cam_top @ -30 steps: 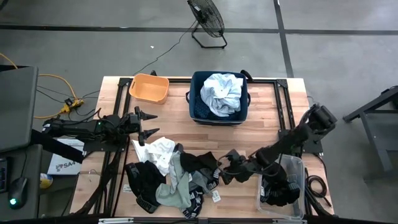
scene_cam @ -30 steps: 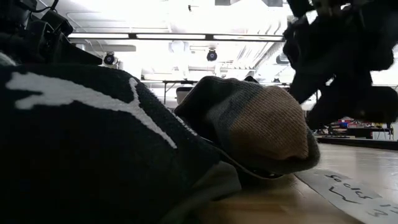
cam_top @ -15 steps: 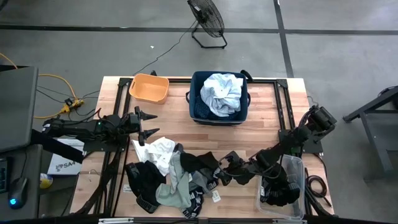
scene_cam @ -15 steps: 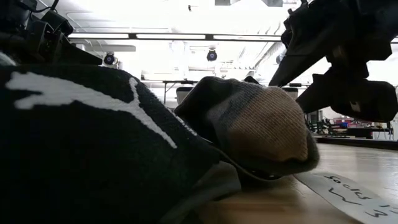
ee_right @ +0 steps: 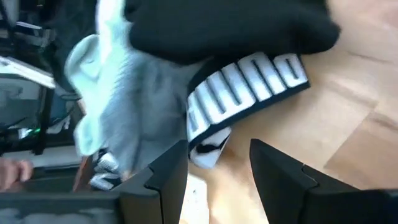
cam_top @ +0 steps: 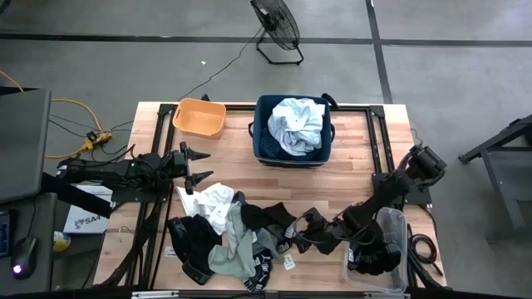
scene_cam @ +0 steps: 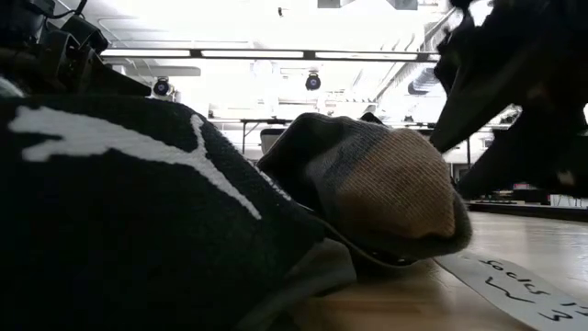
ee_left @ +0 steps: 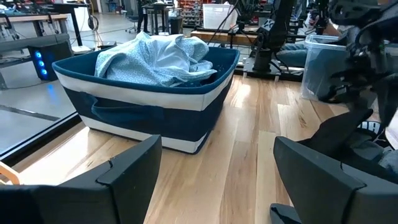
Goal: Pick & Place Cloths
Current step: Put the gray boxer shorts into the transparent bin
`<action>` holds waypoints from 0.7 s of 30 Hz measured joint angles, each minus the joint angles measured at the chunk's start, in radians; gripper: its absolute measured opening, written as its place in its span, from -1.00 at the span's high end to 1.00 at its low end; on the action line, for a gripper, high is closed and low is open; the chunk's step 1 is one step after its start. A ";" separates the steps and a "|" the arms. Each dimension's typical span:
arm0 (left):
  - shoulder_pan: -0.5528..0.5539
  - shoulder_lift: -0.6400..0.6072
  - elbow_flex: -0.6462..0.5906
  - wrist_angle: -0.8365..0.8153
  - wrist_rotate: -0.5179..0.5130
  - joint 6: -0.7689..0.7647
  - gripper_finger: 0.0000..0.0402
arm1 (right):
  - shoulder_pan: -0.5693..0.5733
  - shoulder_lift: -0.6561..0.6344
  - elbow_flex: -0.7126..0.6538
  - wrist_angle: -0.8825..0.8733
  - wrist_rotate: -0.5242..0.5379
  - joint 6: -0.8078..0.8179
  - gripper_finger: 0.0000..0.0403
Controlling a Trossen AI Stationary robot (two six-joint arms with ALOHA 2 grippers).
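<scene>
- Black fabric with a white-lettered waistband (ee_right: 249, 78) fills the right wrist view, and the right gripper (cam_top: 301, 235) is low over the near edge of the pile of cloths (cam_top: 229, 232), its fingers part open with nothing between them.
- The pile lies on the front half of the wooden table (cam_top: 349, 158): a white piece (cam_top: 212, 199), black pieces (cam_top: 193, 241), a grey-green sock (scene_cam: 386, 188) and pale grey pieces tangled together.
- One pale blue-white shirt (ee_left: 155, 56) is already heaped in the navy bin (ee_left: 143, 112) at the back of the table, next to the orange tub (cam_top: 199, 117).
- The left gripper (cam_top: 194, 165) waits beside the pile on the left, fingers wide apart and empty.
- Handling, as a judgement: these cloths are light, limp and not fragile; they will sag and may drag a neighbour along. A pinch on a raised fold or the thick waistband should hold best.
- The surface is smooth pale wood, so a cloth may slide instead of lifting.
- Around it: grey concrete floor, a floor fan (cam_top: 277, 27), a clear box (cam_top: 378, 249) at the right front corner, and a bright workshop beyond.
</scene>
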 joint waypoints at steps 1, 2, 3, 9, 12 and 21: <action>0.000 0.000 0.000 0.000 0.000 0.000 -0.52 | -0.002 0.010 0.000 0.006 0.001 -0.001 0.19; 0.000 0.000 0.000 0.000 0.000 0.000 -0.52 | -0.006 0.019 -0.001 0.021 0.006 -0.002 0.19; 0.000 0.000 0.000 -0.001 0.000 0.000 -0.52 | -0.008 0.028 -0.001 0.040 0.008 -0.004 0.19; 0.000 0.000 0.000 -0.001 0.000 0.000 -0.52 | -0.021 0.041 0.000 0.103 0.025 -0.060 0.19; 0.000 0.000 0.000 -0.001 0.000 0.000 -0.52 | -0.033 0.042 0.000 0.126 0.024 -0.090 0.19; 0.000 0.000 0.000 -0.001 0.000 0.000 -0.52 | -0.058 0.042 0.000 0.139 0.018 -0.137 0.20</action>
